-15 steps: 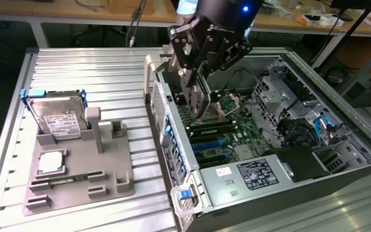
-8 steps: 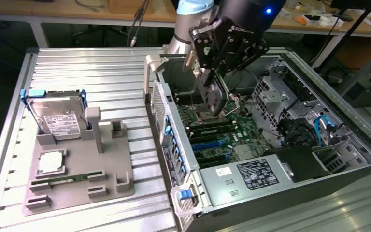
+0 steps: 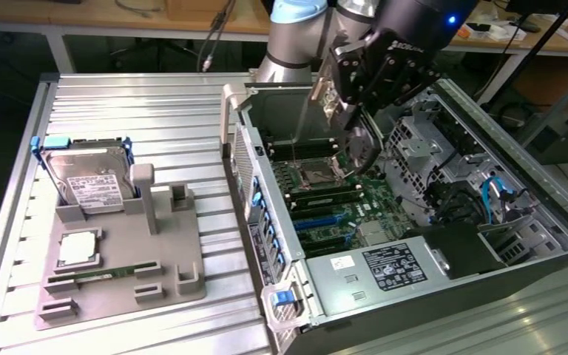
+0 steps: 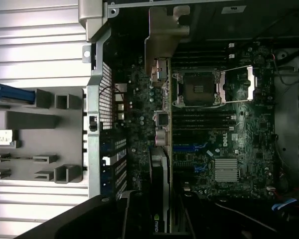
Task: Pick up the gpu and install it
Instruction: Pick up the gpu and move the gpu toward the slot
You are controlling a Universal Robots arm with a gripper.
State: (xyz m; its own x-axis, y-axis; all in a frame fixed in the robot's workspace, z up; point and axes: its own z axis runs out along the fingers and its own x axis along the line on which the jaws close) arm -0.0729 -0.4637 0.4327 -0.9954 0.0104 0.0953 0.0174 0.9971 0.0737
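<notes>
The gpu [image 3: 359,144] is a thin dark card with a silver end bracket. It hangs edge-down over the open computer case [image 3: 264,222], well above the motherboard [image 3: 333,218] near the CPU socket [image 3: 319,176]. My gripper [image 3: 358,111] is shut on the card's upper edge. In the wrist view the gpu [image 4: 160,124] runs edge-on across the board beside the socket [image 4: 197,88], its bracket [image 4: 167,27] towards the case's rear wall. My gripper [image 4: 159,214] clamps it. The card does not touch a slot.
A grey fixture [image 3: 116,259] on the ribbed metal table at the exterior view's left holds a hard drive [image 3: 86,181] and a green memory stick [image 3: 101,274]. The case walls, drive cage [image 3: 432,140] and power supply [image 3: 393,266] stand clear of the card.
</notes>
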